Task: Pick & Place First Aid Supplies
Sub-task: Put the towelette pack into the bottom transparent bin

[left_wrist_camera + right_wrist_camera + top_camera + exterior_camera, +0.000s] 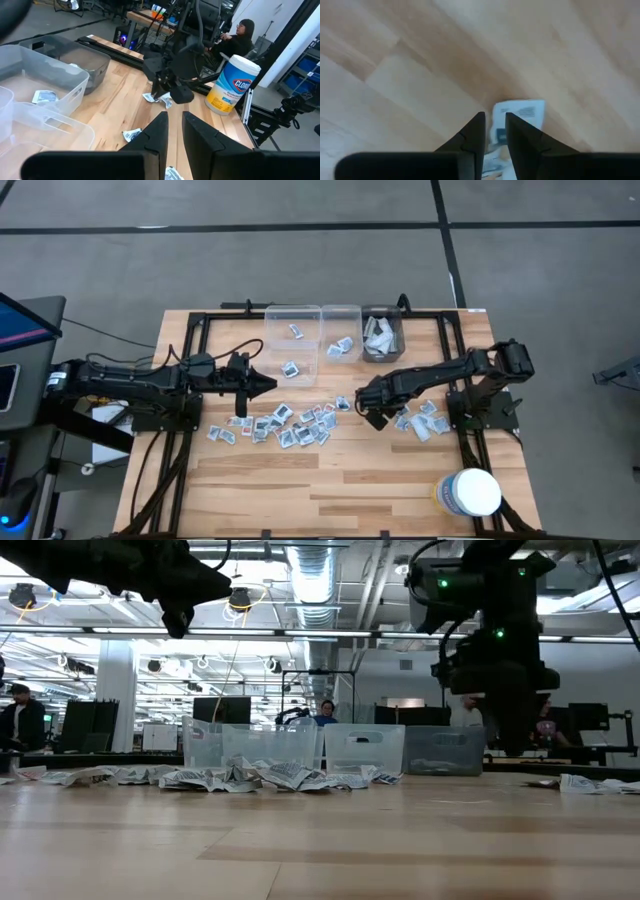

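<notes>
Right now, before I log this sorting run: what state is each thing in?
left gripper: narrowly open, empty, raised beside the left bin.
right gripper: poised over a packet on the table.
left bin: open-topped, two packets inside.
middle bin: open-topped, a few packets inside.
grey bin: open-topped, holding pale wrappers.
loose packets: scattered flat on the table.
tub: upright, lid on.
</notes>
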You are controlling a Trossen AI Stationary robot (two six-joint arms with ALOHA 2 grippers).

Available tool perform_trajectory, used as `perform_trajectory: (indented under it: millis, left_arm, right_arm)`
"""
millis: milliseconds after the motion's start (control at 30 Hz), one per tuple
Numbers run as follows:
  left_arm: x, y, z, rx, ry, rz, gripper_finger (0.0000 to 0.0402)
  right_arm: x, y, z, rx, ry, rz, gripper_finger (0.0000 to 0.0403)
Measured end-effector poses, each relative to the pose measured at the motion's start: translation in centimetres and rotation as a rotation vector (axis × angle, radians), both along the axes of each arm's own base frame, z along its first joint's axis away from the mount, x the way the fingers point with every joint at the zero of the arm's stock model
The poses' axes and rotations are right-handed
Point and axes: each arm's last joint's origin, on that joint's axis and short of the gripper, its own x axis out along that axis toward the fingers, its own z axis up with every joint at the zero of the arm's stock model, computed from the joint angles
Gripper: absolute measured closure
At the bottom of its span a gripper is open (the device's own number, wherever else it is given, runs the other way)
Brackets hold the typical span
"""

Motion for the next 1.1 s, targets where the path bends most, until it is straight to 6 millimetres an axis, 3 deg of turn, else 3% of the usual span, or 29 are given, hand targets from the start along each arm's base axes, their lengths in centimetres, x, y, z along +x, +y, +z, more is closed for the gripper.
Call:
perform_trajectory:
  millis: [833,1100]
  left_arm:
    - [0.0,0.0,0.0,-0.003,-0.003,0.000,0.0346]
    - [0.0,0.0,0.0,-0.003,-0.004,0.000,0.0346]
  right_arm:
    - [-0.5,1.0,-0.3,0.027,0.033,0.067,0.0334]
    - [-1.6,1.1,-3.3,0.107,-0.007,0.063,0.0334]
